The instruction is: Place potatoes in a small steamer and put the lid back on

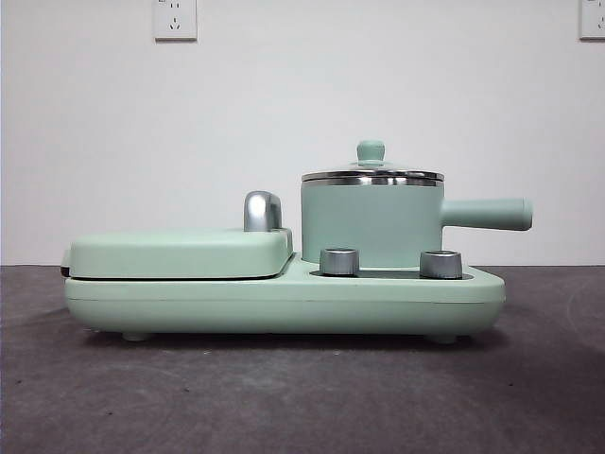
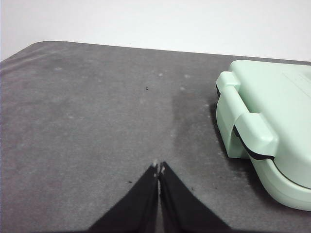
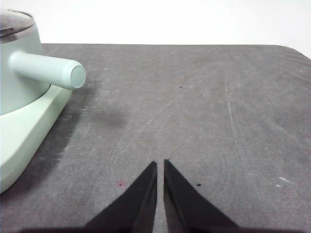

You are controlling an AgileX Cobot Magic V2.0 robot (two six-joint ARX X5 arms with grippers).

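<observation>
The small steamer (image 1: 371, 224) is a mint-green pot with a steel rim and a straight side handle (image 1: 487, 214). It stands on the right of a mint-green cooker base (image 1: 284, 301). The glass lid (image 1: 371, 174) with its green knob sits on the pot. The pot also shows in the right wrist view (image 3: 17, 68). No potato is in view. My left gripper (image 2: 159, 169) is shut and empty over bare table, beside the griddle end. My right gripper (image 3: 160, 164) is shut and empty over bare table, beside the pot's handle.
A flat mint-green hinged griddle plate (image 1: 180, 253) covers the base's left half, with a steel handle. It also shows in the left wrist view (image 2: 272, 126). Two steel dials (image 1: 339, 261) face front. The table (image 1: 284, 397) is dark grey felt.
</observation>
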